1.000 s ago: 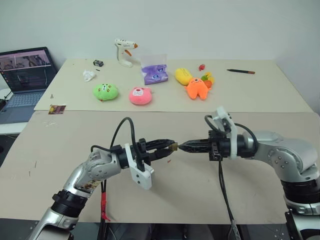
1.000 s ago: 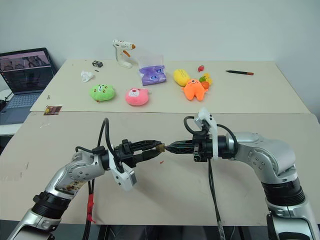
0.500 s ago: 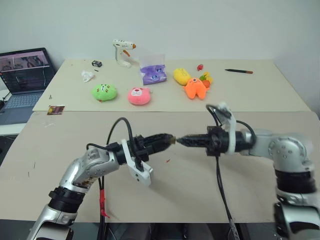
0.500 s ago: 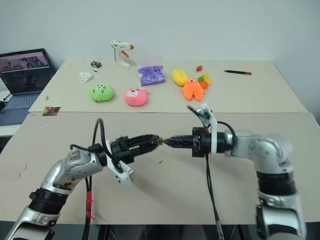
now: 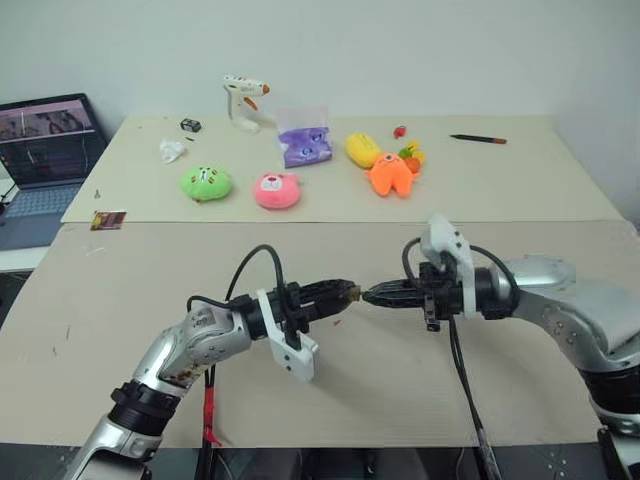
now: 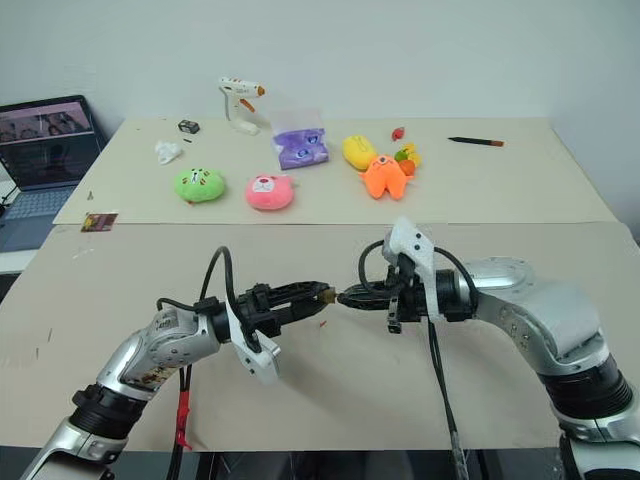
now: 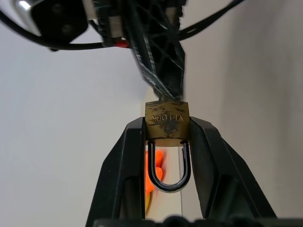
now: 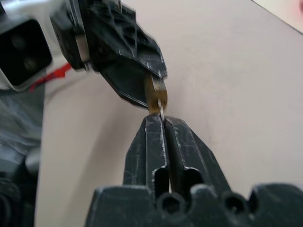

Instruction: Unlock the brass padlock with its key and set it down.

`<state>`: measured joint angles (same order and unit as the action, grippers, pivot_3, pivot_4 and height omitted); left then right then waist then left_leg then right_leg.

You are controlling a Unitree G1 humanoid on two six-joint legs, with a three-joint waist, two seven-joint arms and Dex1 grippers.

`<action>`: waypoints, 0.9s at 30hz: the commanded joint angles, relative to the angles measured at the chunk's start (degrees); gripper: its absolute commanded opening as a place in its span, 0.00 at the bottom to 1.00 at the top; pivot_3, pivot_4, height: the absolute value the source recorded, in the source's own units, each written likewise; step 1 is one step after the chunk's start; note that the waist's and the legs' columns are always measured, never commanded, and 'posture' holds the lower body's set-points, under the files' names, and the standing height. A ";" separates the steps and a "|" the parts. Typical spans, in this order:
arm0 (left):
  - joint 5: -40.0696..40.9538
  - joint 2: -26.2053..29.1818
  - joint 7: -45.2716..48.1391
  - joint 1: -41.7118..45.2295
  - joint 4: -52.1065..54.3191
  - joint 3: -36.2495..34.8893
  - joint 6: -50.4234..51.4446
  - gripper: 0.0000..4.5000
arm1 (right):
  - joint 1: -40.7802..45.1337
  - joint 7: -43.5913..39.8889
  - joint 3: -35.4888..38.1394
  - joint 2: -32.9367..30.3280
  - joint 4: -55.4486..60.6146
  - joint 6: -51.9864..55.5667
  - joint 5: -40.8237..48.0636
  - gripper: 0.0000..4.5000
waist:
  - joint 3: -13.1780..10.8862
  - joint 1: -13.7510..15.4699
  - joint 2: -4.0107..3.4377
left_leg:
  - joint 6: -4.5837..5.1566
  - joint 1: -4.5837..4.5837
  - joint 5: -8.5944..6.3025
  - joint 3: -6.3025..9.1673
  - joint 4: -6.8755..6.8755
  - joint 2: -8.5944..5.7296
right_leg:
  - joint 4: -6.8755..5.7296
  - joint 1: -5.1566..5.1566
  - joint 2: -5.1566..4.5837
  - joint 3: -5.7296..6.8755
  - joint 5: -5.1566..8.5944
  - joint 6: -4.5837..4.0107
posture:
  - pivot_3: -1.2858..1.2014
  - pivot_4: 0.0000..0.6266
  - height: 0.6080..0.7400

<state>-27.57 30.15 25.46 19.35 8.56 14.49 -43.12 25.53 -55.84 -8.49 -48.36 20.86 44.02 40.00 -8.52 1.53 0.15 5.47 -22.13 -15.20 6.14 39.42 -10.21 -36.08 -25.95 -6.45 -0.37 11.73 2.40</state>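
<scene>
While my two grippers meet tip to tip above the near table [image 5: 120, 300], the left gripper [image 5: 340, 293] is closed on the brass padlock [image 7: 167, 124], clamping its body between both fingers. The right gripper [image 5: 372, 295] has its fingers pressed nearly together on the key [image 8: 161, 108], a thin sliver entering the padlock's base.

Since a second ago, the right wrist has rolled, its white camera mount swinging round, while the tips stayed at the padlock. I judge this as a turn of the key.

My left wrist view shows the shackle [image 7: 168, 170] looped toward the camera, both legs apparently seated, so the lock looks shut. My right wrist view alone shows the key. Whether it is fully inserted I cannot tell.

Far across the table lie plush toys [image 5: 209, 183] and a glue gun [image 5: 243, 100].
</scene>
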 commanded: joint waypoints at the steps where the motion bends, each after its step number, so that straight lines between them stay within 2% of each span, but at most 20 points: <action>1: 1.95 -0.27 -0.62 0.74 1.98 -0.55 0.64 0.18 | 0.49 -3.89 2.04 -0.68 0.23 -1.01 0.85 0.40 | 0.00 -0.14 0.00 | -0.02 0.00 -0.01 -0.07 0.00 0.00 | 0.00 -0.01 0.00 -0.05 0.00 0.00 | 0.52 0.24 1.00; 2: 2.04 -0.25 -0.63 0.75 1.96 -0.49 0.71 0.18 | 0.51 -4.37 2.69 -1.02 -0.16 -0.20 1.22 0.48 | 0.00 -0.15 0.00 | -0.02 0.03 -0.01 -0.10 0.00 0.03 | -0.02 0.00 0.01 -0.11 -0.01 0.00 | 0.52 0.24 1.00; 8: 2.11 -0.32 -0.79 0.54 2.13 -0.39 1.08 0.18 | 1.16 -4.39 6.30 -0.68 -2.74 2.52 3.12 0.48 | 0.00 -0.04 0.00 | 0.00 0.07 0.00 -0.12 0.00 0.09 | -0.03 0.01 0.08 -0.13 -0.13 -0.07 | 0.52 0.24 1.00; 15: 2.06 -0.49 -0.81 0.25 2.44 -0.21 1.21 0.18 | 5.88 -0.41 10.96 3.41 -5.30 8.64 8.79 0.48 | 0.00 0.00 0.00 | 0.02 0.04 0.01 -0.14 0.00 0.11 | -0.03 -0.05 0.08 -0.23 -0.15 -0.09 | 0.52 0.24 1.00; 27: 2.07 -0.31 -0.54 0.24 3.01 -0.23 2.10 0.18 | 5.19 0.67 11.43 4.96 -1.21 14.40 13.61 0.48 | 0.00 0.66 0.00 | 0.15 -0.03 0.08 -0.13 0.00 0.09 | -0.04 -0.13 0.09 -0.25 -0.16 -0.09 | 0.52 0.24 1.00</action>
<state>-26.63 30.01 25.46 19.42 9.84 14.56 -41.26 30.60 -54.36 1.61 -43.48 16.40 57.71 50.52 -8.52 2.19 0.15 5.62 -22.16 -15.12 6.01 39.42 -10.12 -36.12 -26.07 -6.36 -0.62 11.56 2.31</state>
